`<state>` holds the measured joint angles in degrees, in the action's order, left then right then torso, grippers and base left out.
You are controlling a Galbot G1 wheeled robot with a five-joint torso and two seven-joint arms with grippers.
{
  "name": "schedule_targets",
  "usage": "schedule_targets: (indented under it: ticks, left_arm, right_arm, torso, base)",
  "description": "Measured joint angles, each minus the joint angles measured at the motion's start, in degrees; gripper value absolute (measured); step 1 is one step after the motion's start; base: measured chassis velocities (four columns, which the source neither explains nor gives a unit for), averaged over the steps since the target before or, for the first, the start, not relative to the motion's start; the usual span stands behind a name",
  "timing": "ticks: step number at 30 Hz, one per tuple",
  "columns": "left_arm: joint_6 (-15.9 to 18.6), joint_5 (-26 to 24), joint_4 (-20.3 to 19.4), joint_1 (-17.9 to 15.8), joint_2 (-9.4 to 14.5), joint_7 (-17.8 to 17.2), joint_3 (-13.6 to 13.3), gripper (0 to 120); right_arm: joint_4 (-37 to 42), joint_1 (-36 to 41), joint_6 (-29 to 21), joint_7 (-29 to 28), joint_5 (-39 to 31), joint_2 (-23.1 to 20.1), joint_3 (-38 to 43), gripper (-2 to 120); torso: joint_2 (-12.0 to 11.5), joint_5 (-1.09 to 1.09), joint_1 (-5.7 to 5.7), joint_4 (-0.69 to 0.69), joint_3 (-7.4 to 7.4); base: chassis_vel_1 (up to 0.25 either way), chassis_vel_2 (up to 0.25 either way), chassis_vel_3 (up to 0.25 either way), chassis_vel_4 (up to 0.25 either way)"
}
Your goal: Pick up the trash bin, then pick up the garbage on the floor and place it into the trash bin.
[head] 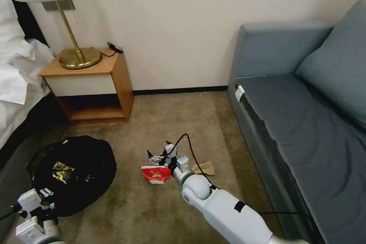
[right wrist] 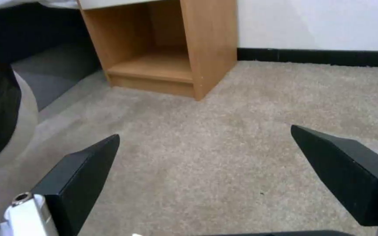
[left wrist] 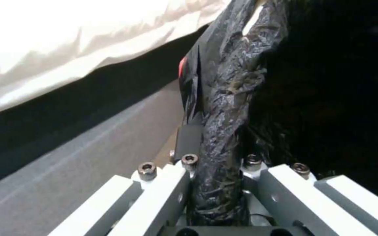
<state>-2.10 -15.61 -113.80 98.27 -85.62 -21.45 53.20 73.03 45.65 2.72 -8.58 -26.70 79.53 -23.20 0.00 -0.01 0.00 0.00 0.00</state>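
Note:
The trash bin (head: 82, 160), low and lined with a crinkly black bag, is at the left over the carpet. A yellow-black snack wrapper (head: 63, 170) lies inside it. My left gripper (head: 41, 195) is at the bin's near rim, and in the left wrist view the left gripper (left wrist: 217, 162) is shut on the bag-covered rim (left wrist: 228, 98). A red-white crumpled packet (head: 156, 174) lies on the carpet in the middle, with tan crumpled paper (head: 204, 167) just to its right. My right gripper (head: 158, 151) is open just beyond the packet, its black fingers (right wrist: 84, 170) spread over bare carpet.
A wooden nightstand (head: 114, 80) with a brass lamp (head: 78, 55) stands against the back wall, and the bed (head: 15, 80) is along the left. A blue-grey sofa (head: 305, 122) takes up the right side. Open carpet (head: 167, 122) lies between them.

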Motion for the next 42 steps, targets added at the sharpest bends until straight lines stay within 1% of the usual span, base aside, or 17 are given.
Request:
schedule_targets:
  ticks: [8,10,11,15,16,18,19,21,22,25,27,31,32,36,37,40,42]
  left_arm:
    - [-0.05,-0.14,0.0,-0.08,0.08,-0.02,0.53,3]
    - [-0.17,-0.14,0.18,-0.09,0.03,-0.02,0.57,3]
    - [-0.17,-0.14,0.18,-0.09,0.03,-0.02,0.57,3]
    - [-0.22,-0.07,0.61,-0.09,0.0,-0.02,0.86,3]
    - [-0.22,-0.07,0.61,-0.09,0.0,-0.02,0.86,3]
    - [-0.23,-0.05,0.66,0.05,0.05,-0.03,1.09,3]
    - [-0.23,-0.03,0.66,0.25,0.11,-0.03,1.2,3]
    - [-0.23,-0.02,0.65,0.51,0.27,-0.03,1.4,3]
    - [-0.23,-0.02,0.65,0.51,0.27,-0.03,1.4,3]
    - [-0.17,0.01,0.48,0.7,0.51,-0.03,1.77,3]
    - [-0.08,0.02,0.46,0.76,0.55,-0.03,1.82,3]
    - [0.08,0.25,0.47,0.81,0.51,-0.02,1.87,3]
    - [0.08,0.25,0.47,0.81,0.51,-0.02,1.87,3]
    - [0.3,0.69,0.78,0.63,0.22,-0.02,1.66,3]
    - [0.3,0.69,0.78,0.63,0.22,-0.02,1.66,3]
    - [0.34,1.01,0.93,0.44,0.15,0.0,1.61,3]
    - [0.34,1.01,0.96,0.41,0.15,0.0,1.62,3]
  right_arm:
    - [-0.98,-0.51,-0.08,0.02,2.68,0.12,-0.92,100]
    - [-0.16,-0.43,-3.38,1.65,3.28,-0.76,-1.4,100]
    - [-0.16,-0.43,-3.38,1.65,3.28,-0.76,-1.4,100]
    - [0.52,-0.44,-9.35,7.3,6.98,-2.12,-1.27,100]
    - [0.52,-0.44,-9.35,7.3,6.98,-2.12,-1.27,100]
    - [0.47,-0.5,-13.24,12.53,8.52,-2.22,0.14,100]
    - [0.27,-0.51,-16.09,16.76,9.51,-2.12,1.33,100]
    - [-0.89,-0.69,-18.28,22.01,12.02,-1.54,2.71,100]
    - [-0.89,-0.69,-18.28,22.01,12.02,-1.54,2.71,100]
    - [-4.14,-0.92,-18.72,25.97,16.73,-0.01,4.1,100]
    - [-5.35,-0.93,-18.5,26.62,18.1,0.61,4.43,100]
    - [-12.24,-1.44,-15.18,27.81,25.68,3.74,5.76,100]
    - [-12.24,-1.44,-15.18,27.81,25.68,3.74,5.76,100]
    - [-20.25,-2.22,-11.65,28.35,33.22,7.4,8.08,100]
    - [-20.25,-2.22,-11.65,28.35,33.22,7.4,8.08,100]
    - [-24.07,-2.63,-10.08,28.28,35.29,9.26,9.54,99]
    - [-24.32,-2.71,-9.9,28.22,35.29,9.36,9.6,98]
  torso:
    - [0.0,0.0,0.0,0.01,0.0]
    - [0.0,0.01,0.0,0.0,0.0]
    - [0.0,0.01,0.0,0.0,0.0]
    - [0.0,0.0,0.0,0.0,0.0]
    - [0.0,0.0,0.0,0.0,0.0]
    - [0.0,0.01,0.0,0.0,0.0]
    - [0.0,0.0,0.0,0.0,0.0]
    - [0.0,0.01,0.0,0.0,0.0]
    - [0.0,0.01,0.0,0.0,0.0]
    - [0.0,0.01,0.0,0.0,0.0]
    - [0.0,0.01,0.0,0.0,0.0]
    - [0.0,0.01,0.0,0.0,0.0]
    - [0.0,0.01,0.0,0.0,0.0]
    - [0.0,0.01,0.0,0.0,0.0]
    - [0.0,0.01,0.0,0.0,0.0]
    - [0.0,0.01,0.0,0.0,0.0]
    - [0.0,0.01,0.0,0.0,0.0]
  base:
    - [-0.056,0.061,0.058,-0.049]
    - [-0.013,0.015,0.018,-0.027]
    - [0.0,0.0,0.0,0.0]
    - [0.0,0.0,0.0,0.0]
    - [0.0,0.0,0.0,0.0]
    - [0.0,0.0,0.0,0.0]
    - [0.0,0.0,0.0,0.0]
    - [0.0,0.0,0.0,0.0]
    - [0.0,0.0,0.0,0.0]
    - [0.0,0.0,0.0,0.0]
    - [0.0,0.0,0.0,0.0]
    - [0.0,0.0,0.0,0.0]
    - [0.0,0.0,0.0,0.0]
    - [0.0,0.0,0.0,0.0]
    - [0.0,0.0,0.0,0.0]
    - [0.0,0.0,0.0,0.0]
    - [0.0,0.0,0.0,0.0]
